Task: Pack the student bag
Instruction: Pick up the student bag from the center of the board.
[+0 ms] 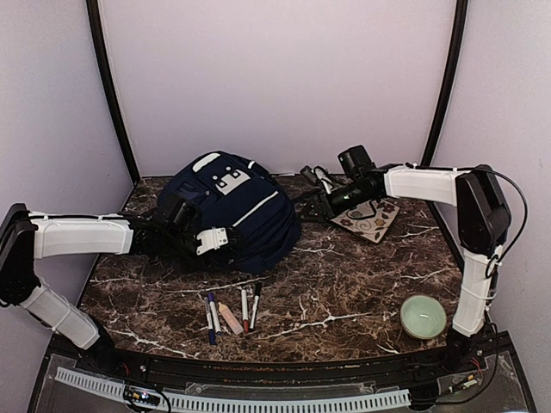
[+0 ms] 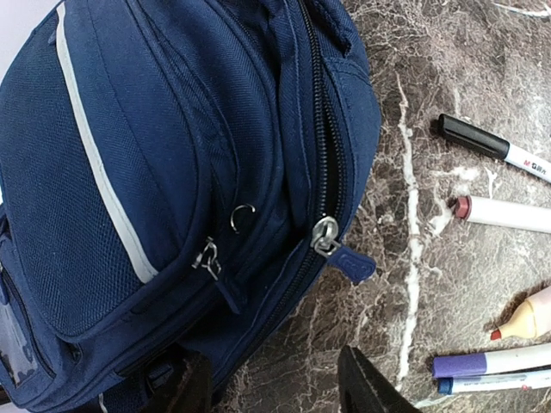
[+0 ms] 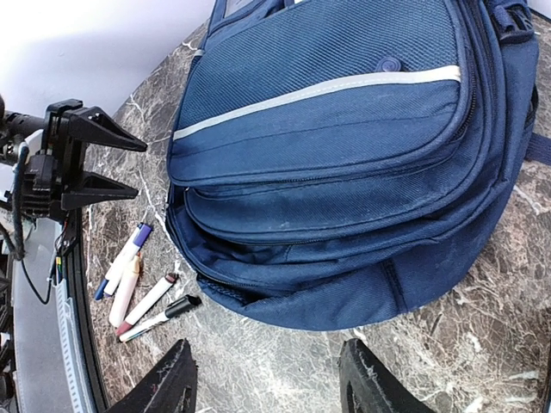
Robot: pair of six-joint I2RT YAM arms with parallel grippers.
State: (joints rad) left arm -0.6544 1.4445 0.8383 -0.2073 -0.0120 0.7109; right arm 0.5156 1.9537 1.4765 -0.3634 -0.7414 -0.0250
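Student bag (image 1: 245, 215) lies toward the back-left of the table (image 1: 344, 284), pens (image 1: 231, 314) in a row just in front of it. Left jaws sit at the bag's left flank, right jaws off its right side. Both are partway open w/ nothing in them. Prob. zip-opening is the step: pinch the blue pull tab (image 2: 351, 263) square-on and run it along the track while the other arm braces the bag. Only legible text: "M&G" on the black-capped marker (image 2: 486, 144).

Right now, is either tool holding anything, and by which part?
Nothing held. Left tool and right tool are both open and empty, near the student bag.
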